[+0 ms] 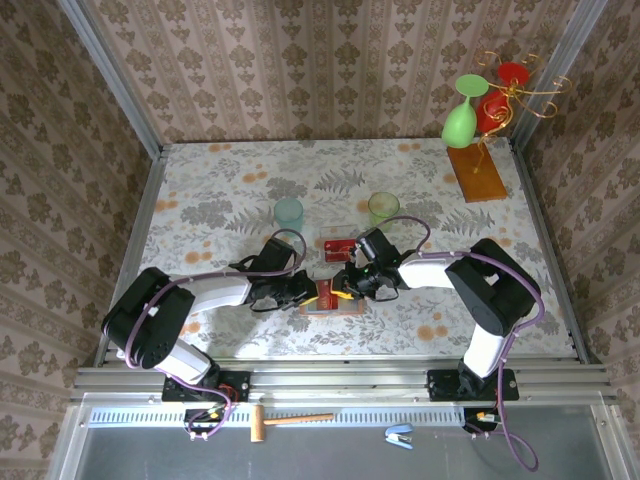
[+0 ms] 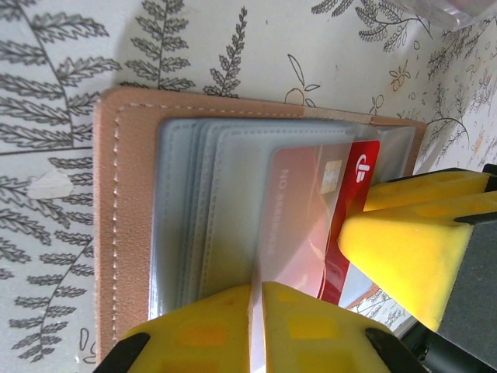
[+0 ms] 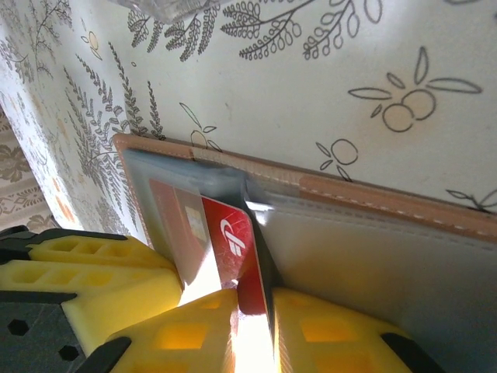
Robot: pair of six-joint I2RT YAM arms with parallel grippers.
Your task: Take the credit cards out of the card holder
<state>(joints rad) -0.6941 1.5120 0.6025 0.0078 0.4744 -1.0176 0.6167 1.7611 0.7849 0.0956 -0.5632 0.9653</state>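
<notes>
Card holder open, credit card — seemingly pinched

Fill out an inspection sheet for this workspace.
Surface: table with a floral cover.
Job's things: card holder lies open; red card part-way out of its pocket; second red card lies on the table beyond.
Clutter: teal cup, green cup, glass stand hung with a green goblet and a red goblet; hammer and small blue tool below the rail.
Grippers: left gripper shut on the card holder's sleeve; right gripper shut on the red card.
Cables: purple cables run along both arms.
Surroundings: wallpapered walls on three sides.
</notes>
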